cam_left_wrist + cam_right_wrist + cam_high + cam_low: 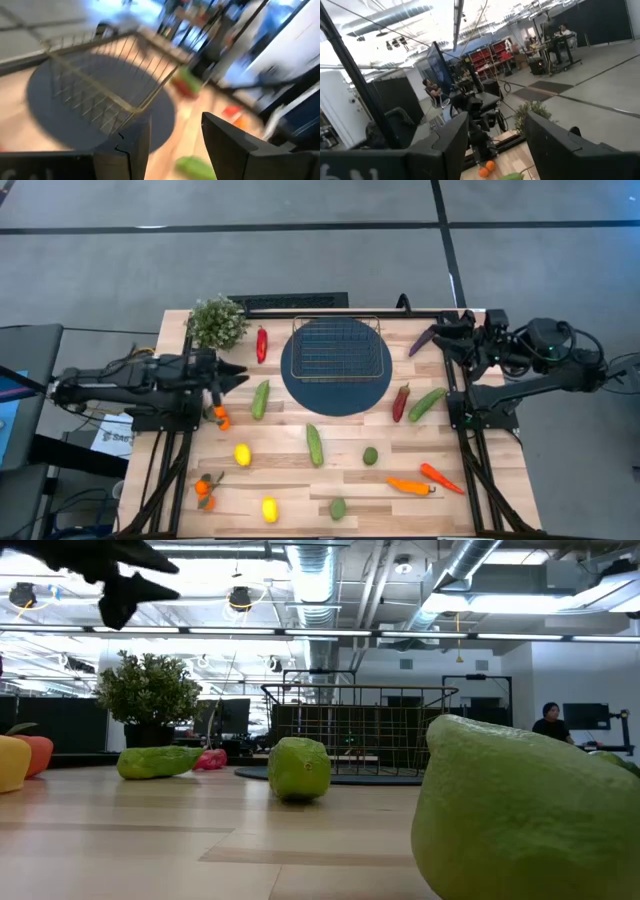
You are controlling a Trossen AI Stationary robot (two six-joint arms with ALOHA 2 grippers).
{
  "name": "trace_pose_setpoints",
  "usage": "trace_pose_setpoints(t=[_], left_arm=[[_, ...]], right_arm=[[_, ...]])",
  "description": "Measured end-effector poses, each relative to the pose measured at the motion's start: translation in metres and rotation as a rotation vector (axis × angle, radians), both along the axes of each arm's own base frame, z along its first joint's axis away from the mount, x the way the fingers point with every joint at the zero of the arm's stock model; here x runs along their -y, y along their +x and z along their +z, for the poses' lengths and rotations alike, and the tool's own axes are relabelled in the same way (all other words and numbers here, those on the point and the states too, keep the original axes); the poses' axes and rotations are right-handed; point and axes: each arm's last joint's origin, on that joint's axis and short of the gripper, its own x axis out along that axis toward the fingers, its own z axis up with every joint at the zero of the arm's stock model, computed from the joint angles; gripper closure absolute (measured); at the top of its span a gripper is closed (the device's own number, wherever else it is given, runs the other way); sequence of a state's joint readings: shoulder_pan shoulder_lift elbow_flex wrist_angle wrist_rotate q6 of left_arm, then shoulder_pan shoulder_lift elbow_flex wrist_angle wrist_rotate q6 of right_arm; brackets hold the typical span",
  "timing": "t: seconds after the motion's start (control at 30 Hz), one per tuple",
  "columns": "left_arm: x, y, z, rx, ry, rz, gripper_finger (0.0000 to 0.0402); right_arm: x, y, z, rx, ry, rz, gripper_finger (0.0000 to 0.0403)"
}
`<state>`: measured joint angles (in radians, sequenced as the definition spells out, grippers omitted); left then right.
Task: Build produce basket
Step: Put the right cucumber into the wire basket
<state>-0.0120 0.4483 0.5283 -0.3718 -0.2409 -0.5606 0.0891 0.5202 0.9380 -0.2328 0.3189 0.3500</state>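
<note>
Overhead, the wire basket [335, 348] sits at the upper centre of the frame on a round dark blue mat [335, 395], on the wooden tabletop [300, 480]. Nothing lies inside the basket; its open grid shows only the mat beneath.

All produce lies outside it. Left of the basket: a red pepper [262, 343] and, lower, a green cucumber [260, 399]. Right of the mat: a dark red pepper [401, 402] and a second cucumber [427, 404]; a purple eggplant [422, 340] lies at upper right. Below the mat: a third cucumber [315, 445] and a lime [370, 456]. Along the lower edge: a lemon [242, 454], a second lemon [269, 509], small oranges [205, 490], another lime [338, 508] and two carrots [425, 480]. More small oranges lie just below the left pincer. A leafy plant [216, 321] stands at the upper left corner of the tabletop.

The left pincer [236, 376] hangs above the tabletop at middle left, pointing toward the basket; its fingers [132, 150] stand apart with nothing between them. The right pincer [447, 335] waits at the upper right edge, near the eggplant, fingers [452, 145] half open and empty.
</note>
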Motion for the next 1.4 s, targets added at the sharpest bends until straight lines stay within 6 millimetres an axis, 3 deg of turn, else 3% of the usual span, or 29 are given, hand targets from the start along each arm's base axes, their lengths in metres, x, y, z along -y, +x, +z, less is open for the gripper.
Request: trace_pose_setpoints(t=[0.33, 0.6, 1.03, 1.4], left_arm=[[0.005, 0.036, 0.029, -0.442, -0.042, 0.010, 0.0239], [0.014, 0.061, 0.018, -0.683, -0.126, 0.070, 0.0239], [0.023, 0.085, -0.007, -0.817, -0.202, 0.139, 0.0239], [0.023, 0.087, -0.008, -0.805, -0.205, 0.167, 0.0239]], right_arm=[[0.000, 0.001, -0.002, -0.029, 0.005, 0.007, 0.0186], [0.000, 0.002, -0.005, -0.057, 0.002, 0.007, 0.0186], [0.000, 0.002, -0.006, -0.065, 0.002, 0.008, 0.0186], [0.000, 0.002, -0.006, -0.062, 0.018, 0.009, 0.0186]])
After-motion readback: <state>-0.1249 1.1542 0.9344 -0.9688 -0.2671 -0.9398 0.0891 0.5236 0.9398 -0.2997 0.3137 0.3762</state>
